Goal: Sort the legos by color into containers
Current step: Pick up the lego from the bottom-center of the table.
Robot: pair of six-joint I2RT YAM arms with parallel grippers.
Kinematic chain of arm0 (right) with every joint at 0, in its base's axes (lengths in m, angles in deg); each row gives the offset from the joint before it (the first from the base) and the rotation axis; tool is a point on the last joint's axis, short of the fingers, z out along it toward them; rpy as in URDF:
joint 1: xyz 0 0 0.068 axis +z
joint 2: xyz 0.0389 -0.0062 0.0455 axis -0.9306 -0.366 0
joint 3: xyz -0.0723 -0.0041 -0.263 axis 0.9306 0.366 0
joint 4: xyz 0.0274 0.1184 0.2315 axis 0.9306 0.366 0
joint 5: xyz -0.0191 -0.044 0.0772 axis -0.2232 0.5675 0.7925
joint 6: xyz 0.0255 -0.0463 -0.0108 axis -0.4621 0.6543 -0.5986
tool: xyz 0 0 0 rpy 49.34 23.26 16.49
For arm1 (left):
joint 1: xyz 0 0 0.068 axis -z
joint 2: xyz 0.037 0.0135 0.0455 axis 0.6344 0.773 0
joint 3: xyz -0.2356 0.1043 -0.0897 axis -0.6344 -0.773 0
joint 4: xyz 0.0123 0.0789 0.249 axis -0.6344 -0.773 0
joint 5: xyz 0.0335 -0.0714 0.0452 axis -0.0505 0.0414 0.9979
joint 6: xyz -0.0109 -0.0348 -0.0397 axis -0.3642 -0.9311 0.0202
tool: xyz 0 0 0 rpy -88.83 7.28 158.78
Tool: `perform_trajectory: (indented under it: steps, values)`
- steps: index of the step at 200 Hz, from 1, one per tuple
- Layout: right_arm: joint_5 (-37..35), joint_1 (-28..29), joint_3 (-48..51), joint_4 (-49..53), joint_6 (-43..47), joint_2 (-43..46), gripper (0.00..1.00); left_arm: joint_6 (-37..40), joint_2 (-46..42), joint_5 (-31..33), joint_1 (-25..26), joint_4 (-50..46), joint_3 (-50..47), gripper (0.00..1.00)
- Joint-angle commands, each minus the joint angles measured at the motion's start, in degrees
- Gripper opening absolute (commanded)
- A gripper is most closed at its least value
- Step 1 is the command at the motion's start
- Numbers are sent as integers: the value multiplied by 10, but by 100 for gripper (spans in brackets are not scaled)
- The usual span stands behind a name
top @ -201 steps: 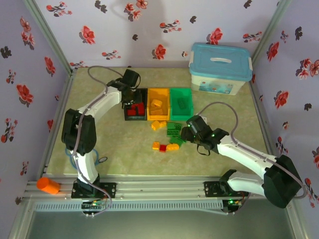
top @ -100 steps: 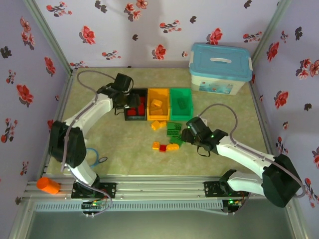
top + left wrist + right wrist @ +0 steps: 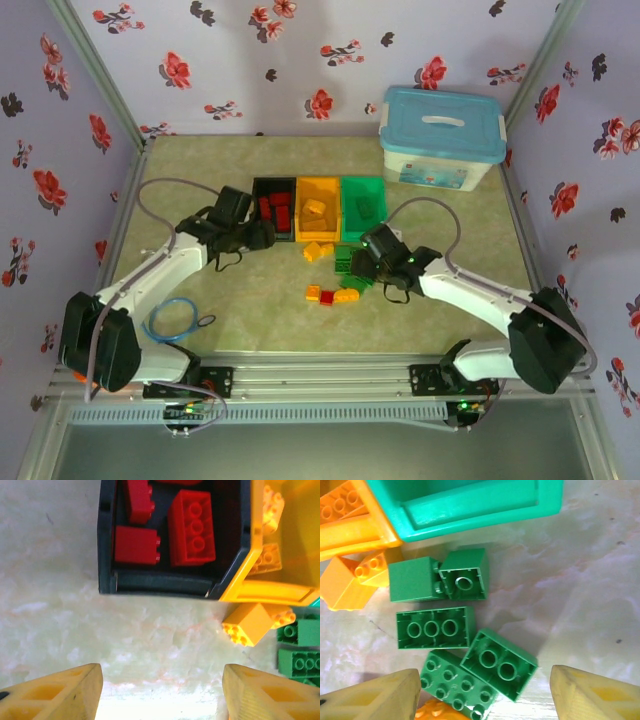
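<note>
My left claw hangs open and empty above the tabletop, just in front of the black bin, which holds at least 3 red bricks. Touching that bin's right side is the yellow-orange bin, and a loose yellow brick lies on the table just outside its near wall. My right claw is spread wide too, gripping nothing. It is over a cluster of 5 green bricks lying on the table just before the green bin. From above, the 3 bins sit side by side. A few more yellow-orange bricks and 1 small red brick lie nearer my bases. The white box stands at the far right.
</note>
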State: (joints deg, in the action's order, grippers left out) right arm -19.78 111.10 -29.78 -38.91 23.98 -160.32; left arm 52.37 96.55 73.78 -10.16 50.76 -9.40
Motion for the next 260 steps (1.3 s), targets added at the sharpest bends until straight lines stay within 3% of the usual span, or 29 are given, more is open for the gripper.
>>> perform_trajectory:
  steps: [1, 60, 111, 210, 260]
  values:
    - [-5, 18, -25, 11, 13, -21, 69, -19, -24, -4, 11, 15, -36, 65]
    - [17, 90, -85, 31, 71, -86, 68, -35, -85, -6, 30, 45, -119, 65]
    - [91, 146, -125, 44, 214, -138, 72, -45, -138, -7, 30, 42, -159, 65]
    - [83, 166, -208, 159, 431, -242, 69, -54, -174, -7, 30, 37, -190, 65]
    - [52, 166, -221, 155, 455, -275, 68, -57, -180, -7, 30, 39, -197, 65]
